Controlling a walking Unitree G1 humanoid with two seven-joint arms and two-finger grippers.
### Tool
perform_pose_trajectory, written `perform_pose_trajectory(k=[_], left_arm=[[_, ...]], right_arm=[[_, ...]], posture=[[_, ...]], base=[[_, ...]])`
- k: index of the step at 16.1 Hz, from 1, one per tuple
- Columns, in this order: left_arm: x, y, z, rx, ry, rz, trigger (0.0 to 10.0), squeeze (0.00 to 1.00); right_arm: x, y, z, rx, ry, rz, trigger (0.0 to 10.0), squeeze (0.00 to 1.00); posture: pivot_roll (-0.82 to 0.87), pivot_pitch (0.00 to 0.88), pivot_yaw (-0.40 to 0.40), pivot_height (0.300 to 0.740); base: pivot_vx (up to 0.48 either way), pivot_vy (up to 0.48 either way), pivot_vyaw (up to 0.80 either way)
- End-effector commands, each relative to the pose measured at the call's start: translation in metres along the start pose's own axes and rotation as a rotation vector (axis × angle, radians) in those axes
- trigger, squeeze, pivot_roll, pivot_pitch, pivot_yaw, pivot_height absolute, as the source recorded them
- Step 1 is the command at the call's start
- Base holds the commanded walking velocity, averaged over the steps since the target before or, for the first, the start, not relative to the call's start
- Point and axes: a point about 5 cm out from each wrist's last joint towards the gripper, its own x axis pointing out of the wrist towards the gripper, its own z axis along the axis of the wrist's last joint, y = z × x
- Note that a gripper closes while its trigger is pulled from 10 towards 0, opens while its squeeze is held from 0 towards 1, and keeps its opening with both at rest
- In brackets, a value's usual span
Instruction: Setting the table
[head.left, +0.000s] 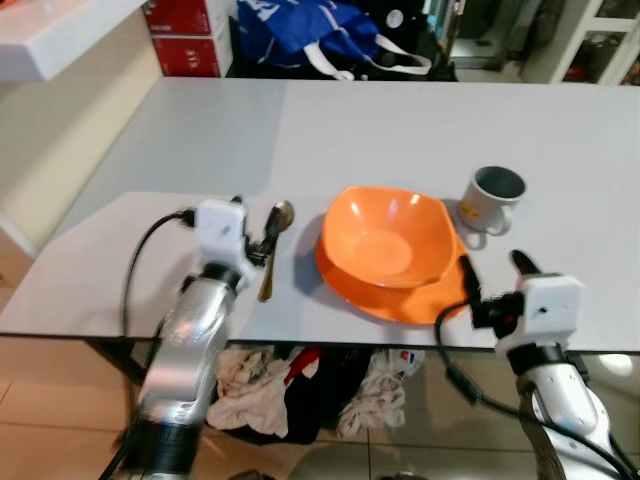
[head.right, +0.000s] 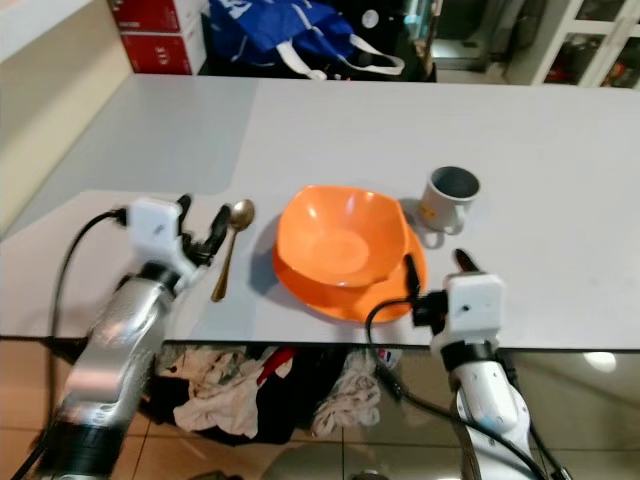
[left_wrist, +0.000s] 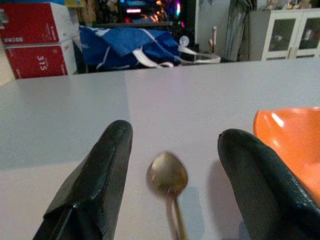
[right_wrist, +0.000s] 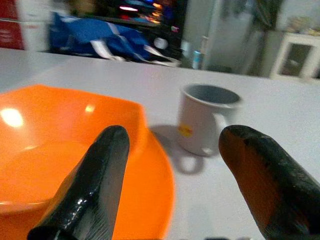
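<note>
The spoon (head.left: 274, 245) lies flat on the grey desk (head.left: 400, 130), just left of the orange bowl (head.left: 388, 237), which sits on an orange plate (head.left: 400, 290); a white mug (head.left: 490, 200) stands just right of the bowl; the left pincer (head.left: 262, 240) sits low over the spoon, released, its fingers (left_wrist: 100, 175) straddling the spoon's head without touching it; the right pincer (head.left: 495, 275) hovers near the plate's rim, also released, holding nothing; the risk, I judge, is that the left fingers nudge the spoon askew or toward the desk edge; the right pincer could clip the plate or tip the mug if it swings forward
</note>
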Motion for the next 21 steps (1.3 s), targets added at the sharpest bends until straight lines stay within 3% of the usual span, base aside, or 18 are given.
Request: perform_pose_trajectory(k=[1, 3, 8, 10, 16, 21], left_arm=[[-0.005, -0.001, 0.002, 0.004, -0.007, -0.024, 10.0, 0.00], [-0.012, -0.004, 0.003, -0.023, 0.007, -0.042, 10.0, 0.00], [0.002, -0.019, 0.003, -0.047, 0.042, -0.133, 10.0, 0.00], [0.006, -0.020, 0.000, -0.055, 0.058, -0.117, 10.0, 0.00], [0.005, -0.021, 0.004, -0.039, 0.032, -0.094, 10.0, 0.00], [0.001, -0.011, 0.001, -0.022, 0.024, -0.030, 10.0, 0.00]], right_arm=[[-0.001, -0.005, -0.007, 0.017, 0.011, -0.048, 10.0, 0.00], [-0.003, -0.009, -0.017, 0.042, 0.032, -0.096, 10.0, 0.00], [0.002, -0.005, -0.020, 0.051, 0.013, -0.126, 10.0, 0.00], [0.003, -0.003, -0.021, 0.032, 0.010, -0.112, 10.0, 0.00], [0.005, -0.001, -0.020, 0.002, 0.002, -0.068, 10.0, 0.00], [0.006, 0.002, -0.017, 0.007, -0.015, -0.048, 10.0, 0.00]], posture=[[-0.08, 0.018, 0.044, 0.740], [-0.07, 0.012, 0.060, 0.740], [-0.08, 0.002, 0.082, 0.740], [-0.09, 0.003, 0.077, 0.740], [-0.09, 0.004, 0.060, 0.740], [-0.08, 0.000, 0.055, 0.740]], base=[[0.000, 0.000, 0.00], [0.000, 0.000, 0.00], [0.000, 0.000, -0.16], [0.000, 0.000, -0.79], [0.000, 0.000, 0.00], [0.000, 0.000, 0.00]])
